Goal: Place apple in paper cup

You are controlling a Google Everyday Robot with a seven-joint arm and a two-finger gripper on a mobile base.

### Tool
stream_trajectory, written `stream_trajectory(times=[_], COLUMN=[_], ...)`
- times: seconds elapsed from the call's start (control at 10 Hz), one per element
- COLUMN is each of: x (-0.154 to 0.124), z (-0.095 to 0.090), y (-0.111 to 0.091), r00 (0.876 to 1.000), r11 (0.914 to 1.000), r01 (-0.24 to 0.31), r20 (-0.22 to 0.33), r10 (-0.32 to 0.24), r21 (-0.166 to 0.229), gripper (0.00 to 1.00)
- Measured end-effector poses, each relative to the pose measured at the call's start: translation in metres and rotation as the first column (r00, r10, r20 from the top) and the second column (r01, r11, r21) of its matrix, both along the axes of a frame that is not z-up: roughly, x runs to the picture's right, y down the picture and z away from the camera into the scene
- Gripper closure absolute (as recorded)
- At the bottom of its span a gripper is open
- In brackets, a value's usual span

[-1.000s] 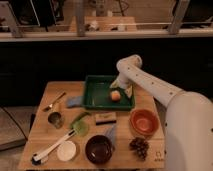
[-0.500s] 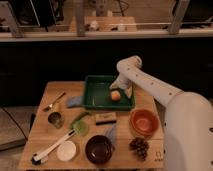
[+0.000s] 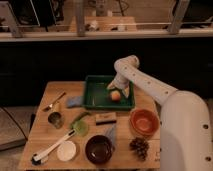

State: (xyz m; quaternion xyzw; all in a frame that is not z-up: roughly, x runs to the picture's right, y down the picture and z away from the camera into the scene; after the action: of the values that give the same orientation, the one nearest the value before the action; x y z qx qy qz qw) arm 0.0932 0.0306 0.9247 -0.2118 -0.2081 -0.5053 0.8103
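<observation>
The apple (image 3: 115, 95) is a small orange-yellow fruit lying in the right part of the green tray (image 3: 97, 95) at the back of the wooden table. My gripper (image 3: 119, 88) reaches down into the tray and sits right over the apple's top and right side, against it or just above. A small dull cup (image 3: 55, 119) stands near the table's left side, well away from the gripper. A white round cup or dish (image 3: 66, 150) sits near the front left.
An orange bowl (image 3: 144, 122) and a pine cone (image 3: 139, 147) are at the right. A dark bowl (image 3: 98, 149) is at the front. A brush (image 3: 52, 147), a green item (image 3: 80, 125), a small block (image 3: 105, 118) and a spoon (image 3: 54, 102) lie around the table.
</observation>
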Motion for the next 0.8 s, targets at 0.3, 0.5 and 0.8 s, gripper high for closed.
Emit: stream_trajectory(times=[0.3,0.5,0.8], x=[-0.001,-0.004,-0.01], z=[0.005,0.009,0.013], y=[0.004,0.007,0.013], r00=[0.999,0.997,0.993], r11=[0.9991,0.997,0.9932], r01=[0.036,0.063,0.091], r20=[0.027,0.048,0.076], r10=[-0.036,-0.061,-0.086], r21=[-0.024,-0.044,-0.072], gripper=[0.2,0.2,0.2])
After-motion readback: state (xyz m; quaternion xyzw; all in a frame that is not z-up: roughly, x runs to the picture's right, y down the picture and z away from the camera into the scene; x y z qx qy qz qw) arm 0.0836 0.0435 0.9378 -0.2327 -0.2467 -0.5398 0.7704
